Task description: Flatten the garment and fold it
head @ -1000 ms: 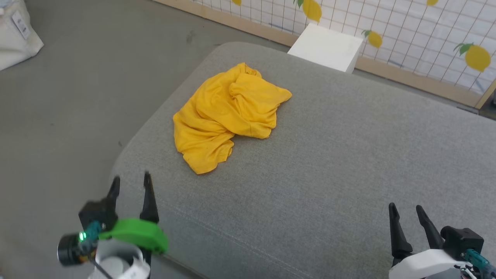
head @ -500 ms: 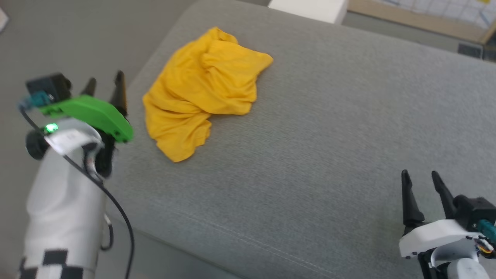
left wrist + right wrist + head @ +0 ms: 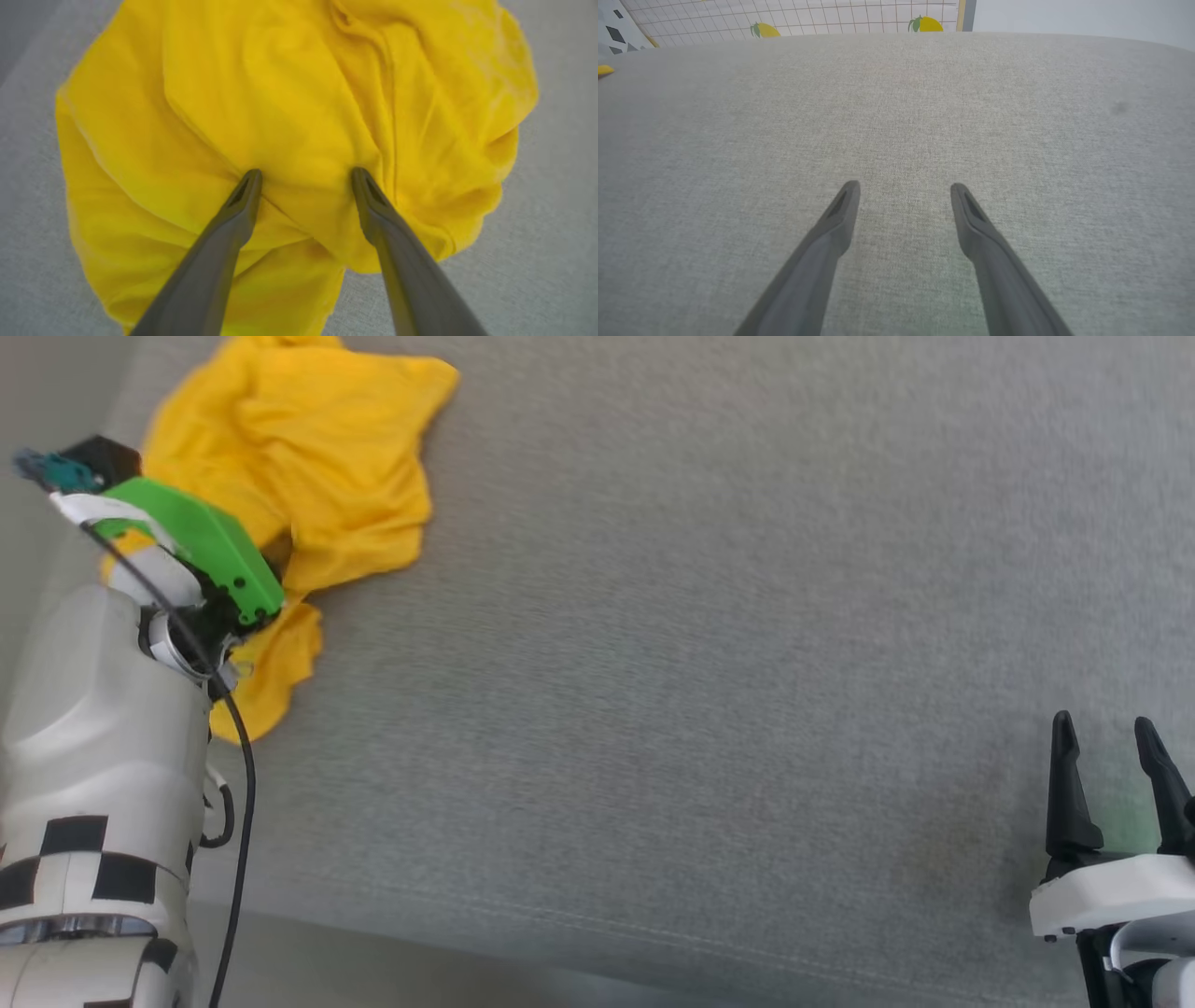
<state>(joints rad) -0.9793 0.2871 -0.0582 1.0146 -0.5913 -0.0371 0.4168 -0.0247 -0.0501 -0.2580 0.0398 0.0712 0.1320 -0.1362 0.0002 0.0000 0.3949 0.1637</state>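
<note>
Head view: the T-shirt (image 3: 317,457) lies crumpled at the upper left of the grey cushion (image 3: 700,663), its long axis slanting from lower left to upper right. The right gripper (image 3: 1102,719) hangs spread wide and empty over bare cushion.

Left wrist view: the left gripper (image 3: 306,175) is spread wide, tips against the yellow folds (nothing pinched between them).

Right wrist view: parted fingers over bare cushion.

— Is there any writing to read here?
— No. No words, numbers or brand names can be made out.
— Any marks at all?
— Only black-and-white squares (image 3: 70,835) on the left forearm (image 3: 103,709), and lemon pictures (image 3: 927,24) on the grid panel (image 3: 831,16).
</note>
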